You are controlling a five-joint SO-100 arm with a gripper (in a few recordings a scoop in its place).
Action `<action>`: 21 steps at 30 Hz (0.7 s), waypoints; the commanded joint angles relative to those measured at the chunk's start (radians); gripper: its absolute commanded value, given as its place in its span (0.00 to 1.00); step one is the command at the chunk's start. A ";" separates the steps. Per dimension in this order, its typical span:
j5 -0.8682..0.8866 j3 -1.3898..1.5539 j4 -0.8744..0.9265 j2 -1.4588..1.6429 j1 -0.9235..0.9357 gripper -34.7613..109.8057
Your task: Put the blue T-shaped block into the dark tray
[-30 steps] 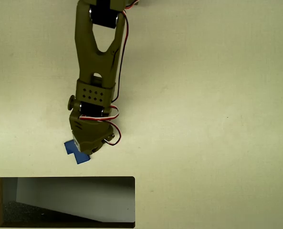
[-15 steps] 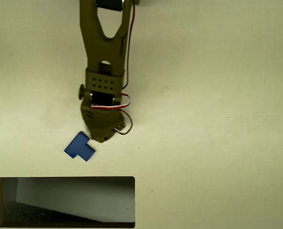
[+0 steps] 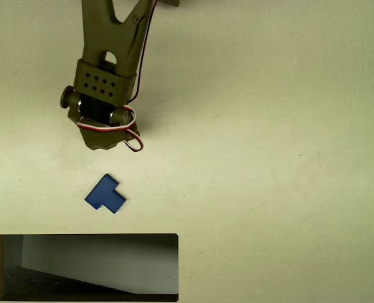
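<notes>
Since a second ago our gripper (image 3: 105, 144) has pulled up and away from the block (image 3: 105, 194), which now lies bare on the table (image 3: 268, 158), apart from the arm (image 3: 108, 57) and near the tray (image 3: 86, 237) but outside it. Seen from overhead, the wrist hides the fingers, so we cannot tell how far the claw is open; it carries nothing we can see.

We judge the task not yet done: the block lies free, so we are between a let-go and a fresh approach. Next we would need to come back down over the block, close across its stem or bar, lift, and carry it over the tray's rim.

The block is flat, solid blue, a stubby T turned askew. The tray is a wide rectangle with a thin dark rim, a grey slanted wall and a black speckled floor. The table is pale and matt.
</notes>
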 commanded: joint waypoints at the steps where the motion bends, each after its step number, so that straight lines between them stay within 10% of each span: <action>1: 0.058 -0.126 0.121 -0.037 0.025 0.24; 21: 0.107 -0.660 0.026 -0.520 0.005 0.24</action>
